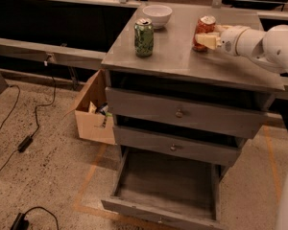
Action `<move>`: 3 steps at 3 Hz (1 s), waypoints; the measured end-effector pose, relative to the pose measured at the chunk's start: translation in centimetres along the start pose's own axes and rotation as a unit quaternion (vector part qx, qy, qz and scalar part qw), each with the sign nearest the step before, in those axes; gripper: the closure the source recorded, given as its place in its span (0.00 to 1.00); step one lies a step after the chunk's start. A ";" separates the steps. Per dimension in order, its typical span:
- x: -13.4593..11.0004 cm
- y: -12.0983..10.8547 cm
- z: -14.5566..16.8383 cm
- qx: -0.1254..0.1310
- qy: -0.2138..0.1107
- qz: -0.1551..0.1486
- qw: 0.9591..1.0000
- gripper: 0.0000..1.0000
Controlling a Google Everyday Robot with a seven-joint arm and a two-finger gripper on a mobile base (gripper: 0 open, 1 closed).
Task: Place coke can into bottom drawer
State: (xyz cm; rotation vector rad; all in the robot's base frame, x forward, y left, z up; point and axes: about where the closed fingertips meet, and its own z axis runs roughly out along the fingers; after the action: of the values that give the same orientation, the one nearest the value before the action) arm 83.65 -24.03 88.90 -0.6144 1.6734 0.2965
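The coke can [204,25], red-orange with a silver top, stands on the right rear of the grey cabinet top [182,56]. My gripper [209,36] reaches in from the right on a white arm and is right at the can, with a cream part crossing the can's lower front. The can rests on the top. The bottom drawer [163,183] is pulled out near the floor, and its tray shows nothing inside.
A green soda can [144,37] and a white bowl [157,14] stand on the left of the cabinet top. The two upper drawers with knobs [179,113] are pushed in. A cardboard box [93,111] sits left of the cabinet. Cables [24,143] lie on the floor.
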 end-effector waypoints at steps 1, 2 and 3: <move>0.4 0.6 -1.1 -0.005 -0.004 0.012 1.000 0.93; -0.3 2.1 -4.1 -0.011 -0.012 0.023 1.000 1.00; -0.9 4.7 -7.9 -0.024 -0.016 0.033 0.999 1.00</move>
State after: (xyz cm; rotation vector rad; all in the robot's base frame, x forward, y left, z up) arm 74.55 -24.04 90.65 -0.5880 1.6613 0.3922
